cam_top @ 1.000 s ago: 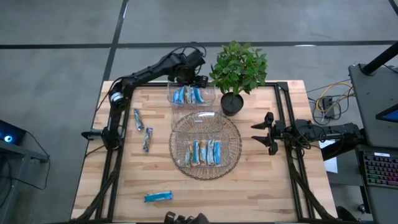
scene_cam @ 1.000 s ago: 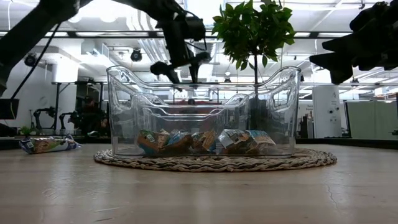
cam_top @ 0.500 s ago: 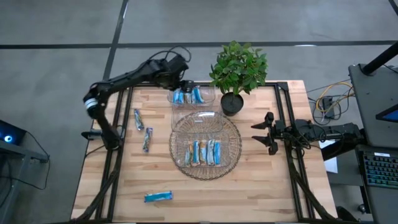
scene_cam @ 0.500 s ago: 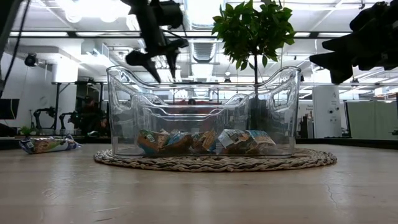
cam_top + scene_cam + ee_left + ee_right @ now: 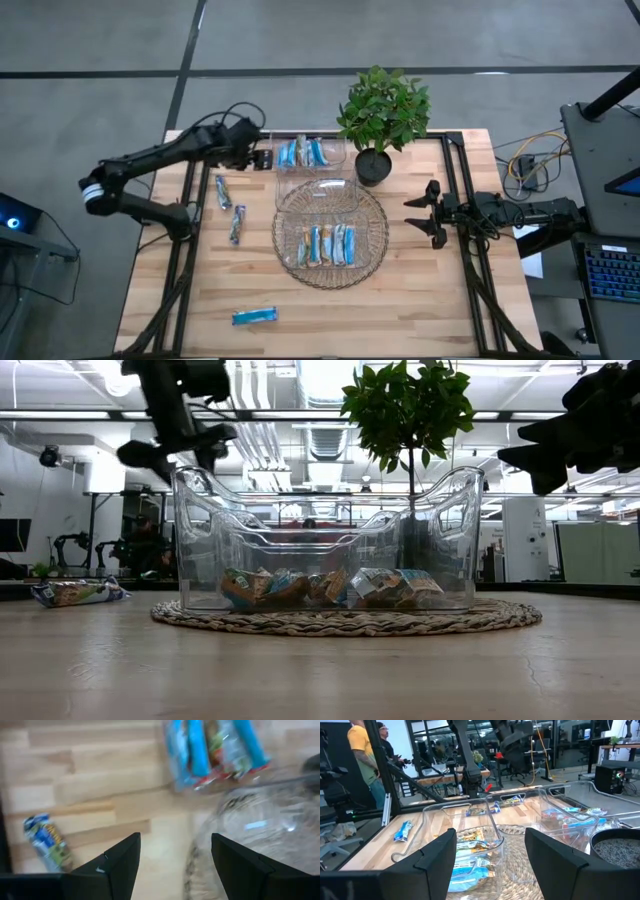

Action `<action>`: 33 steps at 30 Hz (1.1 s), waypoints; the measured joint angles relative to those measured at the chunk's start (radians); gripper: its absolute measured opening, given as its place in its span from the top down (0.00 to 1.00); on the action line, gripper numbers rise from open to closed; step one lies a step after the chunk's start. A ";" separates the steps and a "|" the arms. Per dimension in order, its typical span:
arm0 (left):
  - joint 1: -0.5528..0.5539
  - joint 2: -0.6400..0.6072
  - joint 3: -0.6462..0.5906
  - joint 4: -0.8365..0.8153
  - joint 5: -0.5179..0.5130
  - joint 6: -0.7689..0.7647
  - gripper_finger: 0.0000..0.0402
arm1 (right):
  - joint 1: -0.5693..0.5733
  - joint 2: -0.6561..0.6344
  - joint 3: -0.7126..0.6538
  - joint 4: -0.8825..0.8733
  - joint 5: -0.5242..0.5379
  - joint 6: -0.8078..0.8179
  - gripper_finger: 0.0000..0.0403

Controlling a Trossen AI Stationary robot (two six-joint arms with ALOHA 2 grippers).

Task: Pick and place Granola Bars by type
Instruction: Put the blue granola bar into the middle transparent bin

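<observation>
- Two clear containers hold Granola Bars: the far container [image 5: 309, 153] near the table's back edge has three or four blue bars [image 5: 301, 153], and the near container [image 5: 330, 232] on the round woven mat [image 5: 372, 262] at the table's middle holds about five more bars [image 5: 329, 243].
- Three bars lie loose on the wooden table [image 5: 420, 300]: one [image 5: 222, 191] and another [image 5: 237, 223] toward the left edge, and a third [image 5: 254, 316] near the front edge toward the left corner.
- The left gripper [image 5: 262, 158] hangs above the table near the back edge, just left of the far container; its fingers are spread apart with nothing between them, as the left wrist view shows [image 5: 172, 862].
- From that wrist view, a loose bar [image 5: 47, 841] lies on the wood and the far container's bars [image 5: 215, 750] sit beyond the fingers.
- The right gripper [image 5: 418, 213] waits near the table's right edge, well apart from the mat, fingers spread and holding nothing [image 5: 490, 857].
- A potted plant [image 5: 383, 115] stands at the back edge, just right of the far container.
- In the right wrist view, a person in a yellow shirt [image 5: 364, 755] stands in the room behind the table.
</observation>
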State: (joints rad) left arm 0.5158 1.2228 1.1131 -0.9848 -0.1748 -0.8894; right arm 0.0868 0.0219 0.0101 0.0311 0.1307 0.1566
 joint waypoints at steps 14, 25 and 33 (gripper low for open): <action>-0.001 -0.068 -0.184 0.010 0.022 -0.035 0.44 | 0.000 0.000 0.000 0.000 0.000 0.000 0.44; 0.004 -0.062 -0.185 -0.220 -0.077 -0.340 0.44 | 0.000 0.000 0.000 0.000 0.000 0.000 0.44; -0.003 -0.023 -0.258 -0.259 -0.041 -0.416 0.44 | 0.000 0.000 0.000 0.000 0.000 0.000 0.44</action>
State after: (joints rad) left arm 0.5133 1.1998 0.8549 -1.2440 -0.2158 -1.3056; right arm 0.0868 0.0223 0.0101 0.0311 0.1307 0.1566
